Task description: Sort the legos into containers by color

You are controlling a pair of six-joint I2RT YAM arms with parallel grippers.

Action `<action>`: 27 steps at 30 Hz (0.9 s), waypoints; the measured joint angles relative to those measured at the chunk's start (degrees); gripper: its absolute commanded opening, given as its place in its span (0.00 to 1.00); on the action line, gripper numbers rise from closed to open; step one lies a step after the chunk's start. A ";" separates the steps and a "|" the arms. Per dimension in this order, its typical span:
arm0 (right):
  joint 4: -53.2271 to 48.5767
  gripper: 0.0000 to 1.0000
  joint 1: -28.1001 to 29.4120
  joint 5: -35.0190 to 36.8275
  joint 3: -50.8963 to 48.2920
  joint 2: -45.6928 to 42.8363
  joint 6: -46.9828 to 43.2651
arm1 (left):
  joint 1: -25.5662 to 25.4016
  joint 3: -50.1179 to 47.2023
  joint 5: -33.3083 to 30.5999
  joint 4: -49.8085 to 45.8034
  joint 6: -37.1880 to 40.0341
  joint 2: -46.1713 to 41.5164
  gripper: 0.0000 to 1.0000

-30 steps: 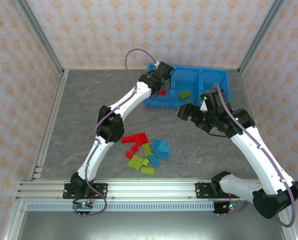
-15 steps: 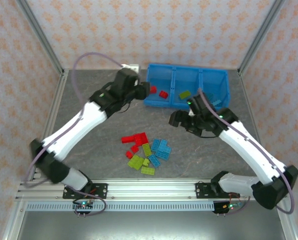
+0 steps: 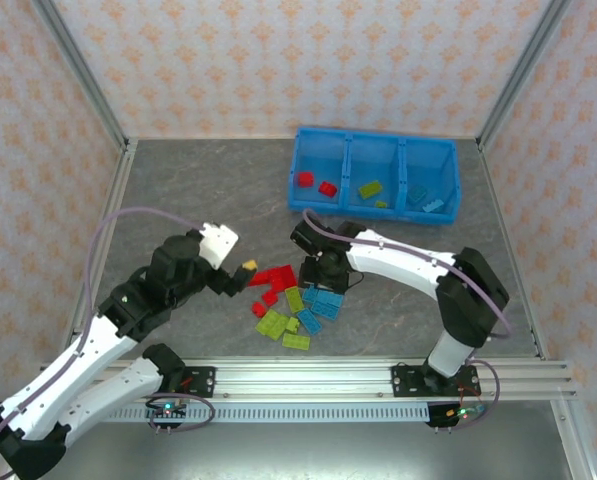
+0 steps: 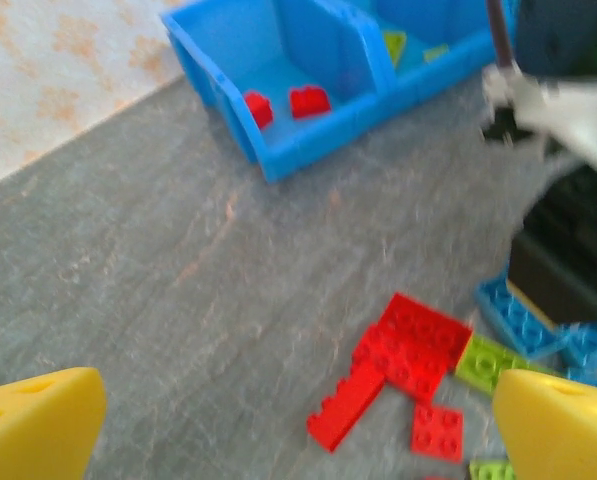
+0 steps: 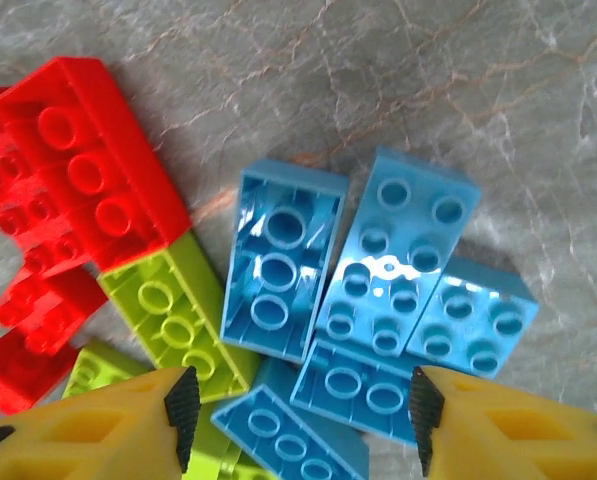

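The blue three-compartment bin (image 3: 350,206) stands at the back; its left compartment holds two red bricks (image 3: 316,184), the middle holds lime green bricks (image 3: 369,189), and the right holds light blue ones (image 3: 425,200). The loose pile lies mid-table: red bricks (image 3: 273,277), lime green bricks (image 3: 275,322) and light blue bricks (image 3: 324,300). My left gripper (image 3: 241,274) hovers just left of the reds, open and empty (image 4: 296,410); the red bricks (image 4: 408,345) lie ahead of it. My right gripper (image 3: 324,280) is low over the light blue bricks (image 5: 388,260), open (image 5: 303,410), straddling them without touching.
Metal frame posts and patterned walls enclose the grey table (image 3: 178,190). An aluminium rail (image 3: 298,375) runs along the near edge. The right arm's forearm (image 3: 398,260) stretches between the bin and the pile. In the left wrist view the bin (image 4: 278,160) shows far ahead.
My left arm pulled back from the bin's left compartment to the near left of the pile. My right gripper swung from beside the bin down onto the light blue bricks.
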 measured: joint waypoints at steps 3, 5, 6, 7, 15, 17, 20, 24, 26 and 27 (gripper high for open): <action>0.13 0.58 -0.02 0.68 2.14 2.82 0.00 | 0.00 -5.64 0.24 2.08 4.48 -2.95 1.00; 0.55 0.58 -0.02 0.98 3.65 4.59 0.00 | 0.00 -8.52 0.13 3.69 6.73 -4.11 1.00; 0.81 0.57 -0.02 1.09 4.17 5.25 0.00 | 0.00 -9.75 0.09 4.44 7.67 -4.57 1.00; 0.96 0.57 -0.02 1.20 4.61 5.81 0.00 | 0.00 -10.80 -0.04 4.94 8.46 -4.90 1.00; 1.44 0.69 -0.02 1.51 5.68 10.19 0.11 | 0.00 -12.04 -0.35 7.30 11.54 -6.01 1.00; 1.46 0.69 -0.02 1.53 5.88 10.32 0.20 | 0.02 -12.11 -0.33 7.72 11.93 -6.08 1.00; 1.44 0.64 -0.02 1.53 6.12 10.47 0.22 | 0.04 -12.17 -0.31 8.33 12.68 -5.92 1.00; 1.66 0.58 -0.02 1.51 7.43 11.67 0.04 | 0.07 -12.17 -0.28 8.41 12.76 -5.35 1.00; 1.64 0.50 -0.02 1.53 8.33 12.55 -0.07 | 0.07 -12.17 -0.31 8.41 12.94 -5.18 1.00; 1.73 0.48 -0.02 1.53 8.61 12.81 -0.09 | 0.07 -12.17 -0.31 8.41 13.09 -5.18 1.00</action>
